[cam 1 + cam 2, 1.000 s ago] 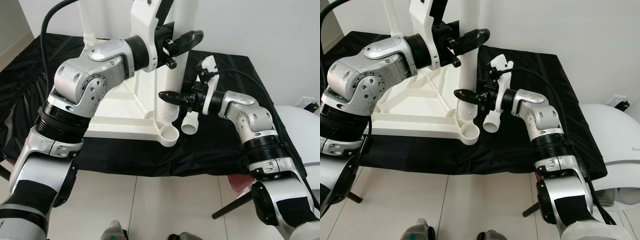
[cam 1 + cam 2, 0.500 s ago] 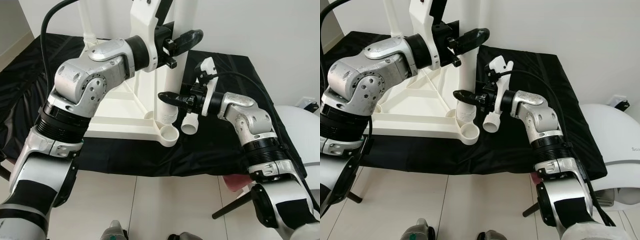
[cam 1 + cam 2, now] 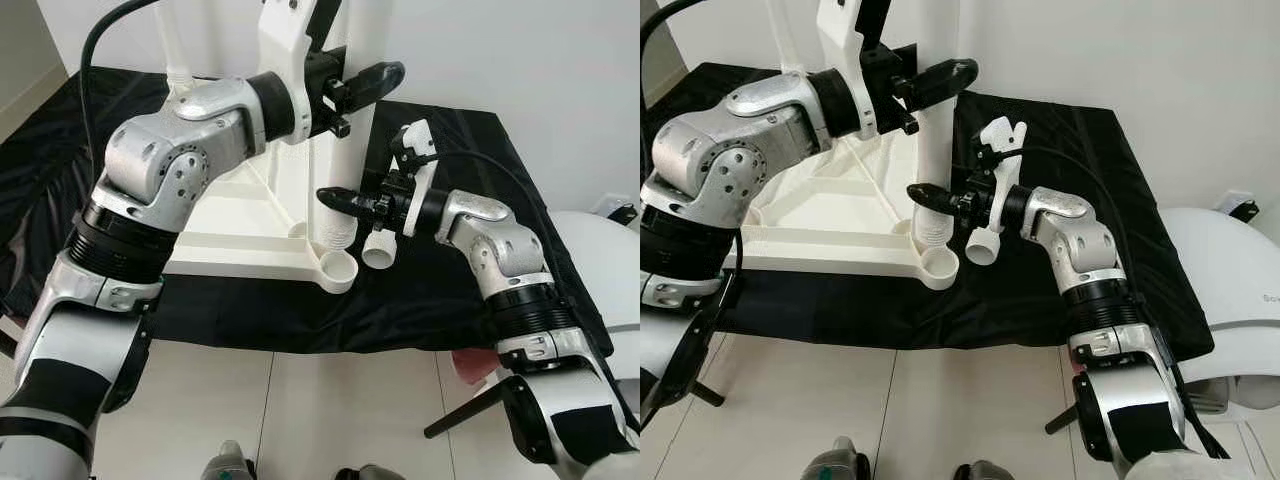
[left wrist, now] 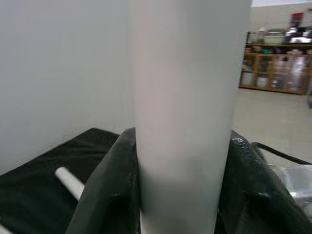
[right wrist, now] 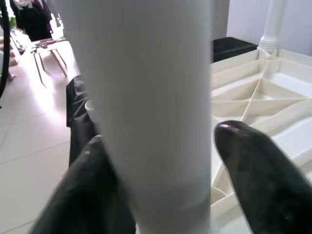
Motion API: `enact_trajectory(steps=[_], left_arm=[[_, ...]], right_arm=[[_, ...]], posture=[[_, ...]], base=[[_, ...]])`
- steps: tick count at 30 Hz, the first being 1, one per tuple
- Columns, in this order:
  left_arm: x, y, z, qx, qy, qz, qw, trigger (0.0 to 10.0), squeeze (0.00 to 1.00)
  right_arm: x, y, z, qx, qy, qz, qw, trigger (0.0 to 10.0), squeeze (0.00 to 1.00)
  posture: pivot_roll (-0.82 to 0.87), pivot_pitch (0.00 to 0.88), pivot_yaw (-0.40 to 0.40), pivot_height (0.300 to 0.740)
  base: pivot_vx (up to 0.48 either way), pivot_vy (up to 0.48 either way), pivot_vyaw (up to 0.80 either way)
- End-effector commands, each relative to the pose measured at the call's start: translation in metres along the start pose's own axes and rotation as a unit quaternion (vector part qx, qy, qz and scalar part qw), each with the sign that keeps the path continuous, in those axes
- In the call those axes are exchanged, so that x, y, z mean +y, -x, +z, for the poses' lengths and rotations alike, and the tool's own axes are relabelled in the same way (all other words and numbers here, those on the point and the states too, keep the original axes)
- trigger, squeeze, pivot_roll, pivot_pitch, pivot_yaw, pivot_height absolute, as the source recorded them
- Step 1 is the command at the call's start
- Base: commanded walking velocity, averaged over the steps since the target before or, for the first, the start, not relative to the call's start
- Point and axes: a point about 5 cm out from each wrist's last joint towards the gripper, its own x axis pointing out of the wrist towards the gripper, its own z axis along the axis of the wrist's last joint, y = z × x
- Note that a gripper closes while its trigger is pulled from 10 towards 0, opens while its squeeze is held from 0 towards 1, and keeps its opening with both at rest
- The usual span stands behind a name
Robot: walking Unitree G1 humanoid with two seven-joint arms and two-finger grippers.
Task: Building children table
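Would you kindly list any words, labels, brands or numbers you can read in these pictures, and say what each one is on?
"Sol": grey letters cut off by the picture's edge, on the white appliance to the robot's right; the rest cannot be read.
The table leg, the tabletop and both arms carry no readable text.

A black cloth (image 3: 430, 290) covers the work surface beneath a plain white wall (image 3: 520, 50); pale floor tiles (image 3: 340, 410) at six o'clock, a rounded white appliance (image 3: 1230, 270) at three o'clock. Wooden shelving (image 4: 278, 63) beyond.
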Motion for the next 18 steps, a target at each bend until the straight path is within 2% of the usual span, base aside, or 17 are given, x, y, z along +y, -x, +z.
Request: enact_trajectory(steps=[1,2,3,4,11,12,13,17,18], left_arm=[[-0.0059,-0.0045,0.0094,-0.01,-0.015,-0.033,0.999,10.0,0.0],[-0.0059,-0.0045,0.0094,-0.01,-0.015,-0.033,0.999,10.0,0.0],[-0.0059,-0.0046,0.0096,-0.01,-0.015,-0.033,0.999,10.0,0.0],[-0.0056,-0.0046,0.0096,-0.01,-0.015,-0.033,0.999,10.0,0.0],[-0.0046,-0.0044,0.0111,-0.012,-0.017,-0.031,0.999,10.0,0.0],[-0.0041,-0.0042,0.0118,-0.013,-0.019,-0.032,0.999,10.0,0.0],[-0.0029,-0.0038,0.0121,-0.013,-0.021,-0.035,0.999,10.0,0.0],[-0.0016,-0.0031,0.0121,-0.012,-0.023,-0.039,0.999,10.0,0.0],[-0.0002,-0.0024,0.0123,-0.012,-0.024,-0.037,0.999,10.0,0.0]], right_arm=[[-0.0019,0.0024,0.0028,-0.012,0.002,-0.009,1.0,10.0,0.5],[-0.0019,0.0024,0.0028,-0.012,0.002,-0.009,1.0,10.0,0.5],[-0.0019,0.0023,0.003,-0.013,0.003,-0.008,1.0,10.0,0.15],[-0.002,0.0022,0.0032,-0.014,0.006,-0.01,1.0,10.0,0.0],[-0.0012,0.0018,0.0032,-0.015,0.006,-0.007,1.0,10.0,0.0],[-0.0004,0.0017,0.0029,-0.016,0.004,-0.004,1.0,1.1,0.0],[0.0,0.0018,0.0029,-0.016,0.005,-0.003,1.0,3.3,0.0],[0.0004,0.0019,0.003,-0.017,0.006,-0.003,1.0,3.3,0.0],[0.0004,0.0023,0.0028,-0.017,0.005,-0.003,1.0,10.0,0.0]], posture=[[0.05,0.019,-0.044,0.74],[0.05,0.019,-0.044,0.74],[0.05,0.019,-0.044,0.74],[0.05,0.015,-0.044,0.74],[0.05,0.014,-0.044,0.74],[0.05,0.014,-0.046,0.74],[0.05,0.013,-0.046,0.74],[0.05,0.013,-0.046,0.74],[0.05,0.013,-0.045,0.74]], base=[[0.0,0.0,0.0],[0.0,0.0,0.0],[0.0,0.0,0.0],[0.0,0.0,0.0],[0.0,0.0,0.0],[0.0,0.0,0.0],[0.0,0.0,0.0],[0.0,0.0,0.0],[0.0,0.0,0.0]])
